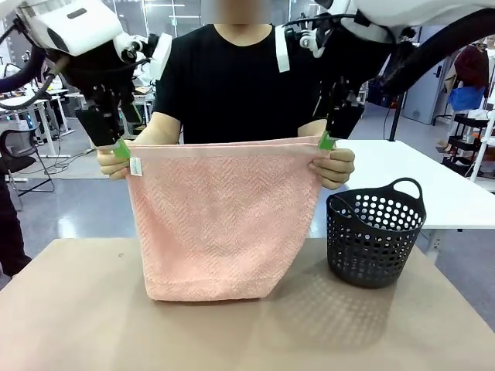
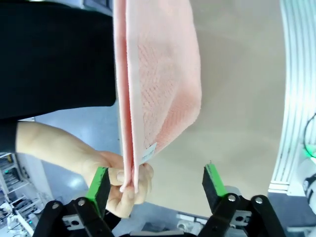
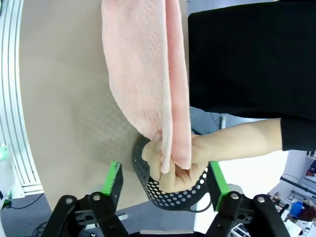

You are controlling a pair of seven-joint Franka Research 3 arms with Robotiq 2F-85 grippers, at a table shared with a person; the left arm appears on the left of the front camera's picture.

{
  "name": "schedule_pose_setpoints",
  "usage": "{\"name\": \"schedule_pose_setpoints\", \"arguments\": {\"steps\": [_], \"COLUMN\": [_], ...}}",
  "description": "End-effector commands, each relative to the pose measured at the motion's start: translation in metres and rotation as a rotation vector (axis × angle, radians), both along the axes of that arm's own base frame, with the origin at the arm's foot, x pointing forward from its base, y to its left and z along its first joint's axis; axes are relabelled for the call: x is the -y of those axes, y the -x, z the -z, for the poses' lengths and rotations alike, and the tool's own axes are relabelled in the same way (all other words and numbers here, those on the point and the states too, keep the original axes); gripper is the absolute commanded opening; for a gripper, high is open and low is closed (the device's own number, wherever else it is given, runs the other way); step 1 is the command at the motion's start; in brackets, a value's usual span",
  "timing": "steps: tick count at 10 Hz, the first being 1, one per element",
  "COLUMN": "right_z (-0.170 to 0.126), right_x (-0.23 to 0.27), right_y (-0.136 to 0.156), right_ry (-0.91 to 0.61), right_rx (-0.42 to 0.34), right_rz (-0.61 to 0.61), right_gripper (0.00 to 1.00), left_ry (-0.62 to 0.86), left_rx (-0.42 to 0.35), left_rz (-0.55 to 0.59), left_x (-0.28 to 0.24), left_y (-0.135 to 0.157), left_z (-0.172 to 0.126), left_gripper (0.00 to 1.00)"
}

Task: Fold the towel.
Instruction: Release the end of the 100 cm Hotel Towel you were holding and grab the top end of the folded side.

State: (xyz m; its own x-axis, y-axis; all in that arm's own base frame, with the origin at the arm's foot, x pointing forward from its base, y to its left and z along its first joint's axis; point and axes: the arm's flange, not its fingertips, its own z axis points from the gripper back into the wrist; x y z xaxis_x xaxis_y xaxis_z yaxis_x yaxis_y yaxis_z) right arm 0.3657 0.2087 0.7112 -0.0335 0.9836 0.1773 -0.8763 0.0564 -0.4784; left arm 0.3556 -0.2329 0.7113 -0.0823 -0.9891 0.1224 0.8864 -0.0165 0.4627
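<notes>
A person in a black short-sleeved top stands at the far side of a brown bench [image 1: 77, 309] and holds up the towel [image 1: 224, 224], a salmon-pink terry cloth with a herringbone weave. It is doubled over and hangs as a wide sheet above the middle of the bench, with its lower edge appearing to rest on the surface. A small white label [image 1: 135, 166] sits near its upper left corner. The person's hand on the left [image 1: 114, 164] pinches the upper left corner, and the hand on the right [image 1: 334, 166] pinches the upper right corner. The left tool [image 2: 157, 180] is at the upper left corner with its jaws wide open. Its green pads [image 2: 101, 180] stand on either side of the person's fingers and the towel edge and do not press on the cloth. The right tool [image 3: 165, 178] is at the upper right corner, also open, with its pads on either side of the person's fist and the two layers of towel, and it grips nothing. A black perforated basket [image 1: 375, 232] with loop handles stands on the bench just to the right of the towel.
</notes>
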Motion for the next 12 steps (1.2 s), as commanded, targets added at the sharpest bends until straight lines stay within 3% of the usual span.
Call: {"name": "schedule_pose_setpoints", "arguments": {"steps": [1, 6, 12], "right_z": [0.018, 0.013, 0.021], "right_x": [-0.001, -0.003, -0.028], "right_y": [0.005, -0.010, -0.060], "right_ry": [0.014, 0.000, 0.000], "right_rx": [0.022, 0.001, -0.097], "right_rz": [0.000, -0.035, -0.082], "right_gripper": [1.00, 1.00, 1.00], "left_ry": [0.009, 0.024, 0.027], "left_rx": [0.055, 0.034, -0.114], "left_rz": [-0.024, -0.033, -0.021], "left_x": [-0.004, -0.001, 0.013], "left_y": [0.008, -0.005, -0.069], "left_z": [0.015, 0.011, 0.016], "left_gripper": [1.00, 1.00, 1.00]}}
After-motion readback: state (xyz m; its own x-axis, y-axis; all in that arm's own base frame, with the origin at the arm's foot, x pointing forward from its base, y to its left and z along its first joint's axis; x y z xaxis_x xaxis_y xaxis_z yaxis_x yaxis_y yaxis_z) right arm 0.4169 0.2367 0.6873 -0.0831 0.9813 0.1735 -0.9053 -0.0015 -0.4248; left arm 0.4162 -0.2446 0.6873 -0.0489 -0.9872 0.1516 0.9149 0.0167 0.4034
